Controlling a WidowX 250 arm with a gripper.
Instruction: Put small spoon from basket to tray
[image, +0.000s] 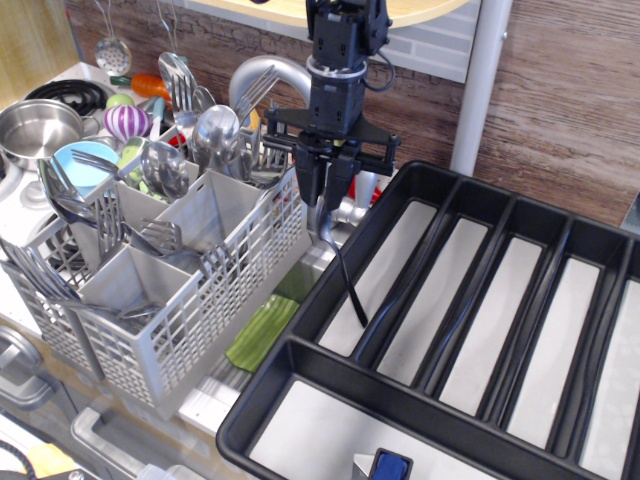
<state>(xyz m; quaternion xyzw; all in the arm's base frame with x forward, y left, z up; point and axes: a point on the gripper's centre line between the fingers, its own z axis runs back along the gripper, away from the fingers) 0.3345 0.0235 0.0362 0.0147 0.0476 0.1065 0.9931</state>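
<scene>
My gripper (331, 196) is shut on the bowl end of the small spoon (342, 268). The spoon hangs with its thin handle pointing down and a little right. Its tip is just above the leftmost long compartment of the black tray (300, 352). The light grey basket (190, 330) stands to the left, with forks and big spoons upright in its back compartments. My gripper is right of the basket's right wall, just left of the tray's left rim.
A steel pot (38, 128) and a blue plate (80, 165) sit at the far left. A grey faucet (262, 76) rises behind the basket. A green sponge (260, 333) lies between basket and tray. A white post (478, 85) stands behind the tray.
</scene>
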